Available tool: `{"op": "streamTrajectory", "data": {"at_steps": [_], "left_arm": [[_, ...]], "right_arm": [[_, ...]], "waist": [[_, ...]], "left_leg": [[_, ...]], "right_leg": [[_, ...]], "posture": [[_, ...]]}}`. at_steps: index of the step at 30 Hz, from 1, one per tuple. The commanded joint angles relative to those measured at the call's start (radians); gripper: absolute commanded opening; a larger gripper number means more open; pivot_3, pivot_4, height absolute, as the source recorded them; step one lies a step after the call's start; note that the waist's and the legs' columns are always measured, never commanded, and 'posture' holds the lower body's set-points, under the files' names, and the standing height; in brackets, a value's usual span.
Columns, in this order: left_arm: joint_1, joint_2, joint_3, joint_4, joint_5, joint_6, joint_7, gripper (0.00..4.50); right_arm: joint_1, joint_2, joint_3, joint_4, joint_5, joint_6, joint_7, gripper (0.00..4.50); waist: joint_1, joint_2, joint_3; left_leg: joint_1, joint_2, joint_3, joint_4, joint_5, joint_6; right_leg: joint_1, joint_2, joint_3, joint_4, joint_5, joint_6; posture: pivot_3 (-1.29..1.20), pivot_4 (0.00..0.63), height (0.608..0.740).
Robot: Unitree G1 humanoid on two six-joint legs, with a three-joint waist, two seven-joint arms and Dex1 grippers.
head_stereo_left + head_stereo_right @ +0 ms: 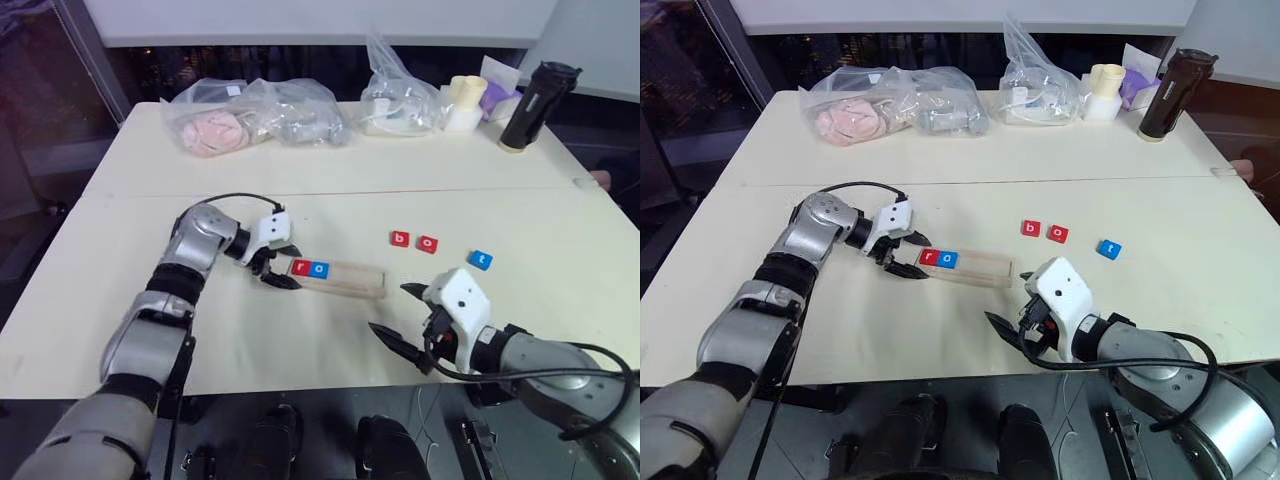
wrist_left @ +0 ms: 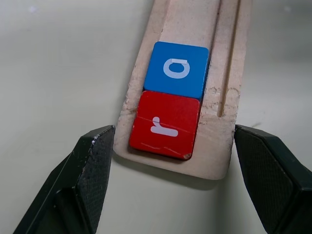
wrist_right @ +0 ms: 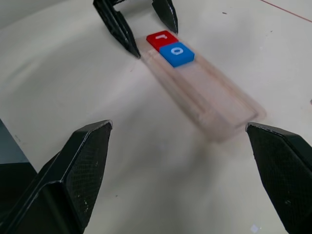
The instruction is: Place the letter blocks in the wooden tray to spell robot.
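Observation:
The wooden tray [image 1: 340, 277] lies in the middle of the table. A red r block [image 1: 301, 267] and a blue o block [image 1: 319, 269] sit side by side at its left end. Loose on the table to the tray's right lie a red b block [image 1: 400, 239], a red o block [image 1: 428, 244] and a blue t block [image 1: 481, 260]. My left gripper [image 1: 284, 266] is closed on the tray's left end, one finger on each side of that end. Near the front edge my right gripper [image 1: 400, 318] hangs open and empty, pointing toward the tray.
Along the far side of the table lie clear plastic bags [image 1: 255, 115] with soft things inside, another bag [image 1: 400, 95], a cream cup [image 1: 464, 102] and a dark bottle [image 1: 529, 105]. Bare tabletop [image 1: 120, 300] stretches left of and in front of the tray.

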Motion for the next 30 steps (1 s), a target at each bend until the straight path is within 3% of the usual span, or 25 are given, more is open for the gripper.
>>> {"op": "streamTrajectory", "data": {"at_steps": [1, 5, 16, 22, 30], "left_arm": [[0.104, -0.011, -0.089, -0.192, 0.030, 0.167, 0.021, 3.26], [0.205, 0.008, -0.122, -0.433, 0.045, 0.334, 0.084, 3.26], [0.350, -0.026, -0.180, -0.851, 0.027, 0.753, 0.282, 3.26], [0.391, -0.012, -0.230, -0.989, -0.017, 0.886, 0.333, 3.26], [0.408, 0.019, -0.263, -1.045, -0.072, 0.880, 0.392, 3.26]], "right_arm": [[-0.012, 0.014, -0.002, -0.008, -0.022, -0.027, 0.007, 4.50], [-0.008, 0.023, -0.002, -0.013, -0.033, -0.027, 0.010, 4.50], [0.002, 0.033, -0.018, -0.022, -0.033, -0.014, 0.015, 4.50], [0.004, 0.035, -0.024, -0.033, -0.021, 0.001, 0.017, 4.50], [0.016, 0.036, -0.031, -0.047, -0.011, 0.016, 0.016, 4.50]], "waist": [[0.000, 0.001, -0.001], [0.000, 0.003, -0.001], [0.000, 0.004, -0.002], [-0.001, 0.005, -0.002], [0.000, 0.005, -0.002]], "left_leg": [[0.000, 0.000, 0.000, 0.000, 0.000, 0.000], [0.000, 0.000, 0.000, 0.000, -0.001, 0.001], [0.000, 0.000, -0.001, -0.001, -0.001, -0.001], [-0.001, 0.000, -0.001, -0.001, -0.002, -0.002], [-0.001, 0.000, -0.001, -0.002, -0.002, -0.002]], "right_leg": [[0.000, 0.000, 0.000, 0.000, 0.000, 0.000], [0.000, 0.000, 0.001, 0.000, 0.000, 0.000], [-0.003, 0.000, 0.001, 0.000, -0.001, 0.000], [-0.004, 0.000, 0.001, -0.001, -0.001, 0.000], [-0.005, 0.000, 0.001, -0.001, -0.001, 0.000]], "posture": [[0.00, 0.150, 0.725], [0.00, 0.150, 0.725], [0.00, 0.150, 0.725], [0.00, 0.150, 0.725], [0.00, 0.150, 0.725]]}}
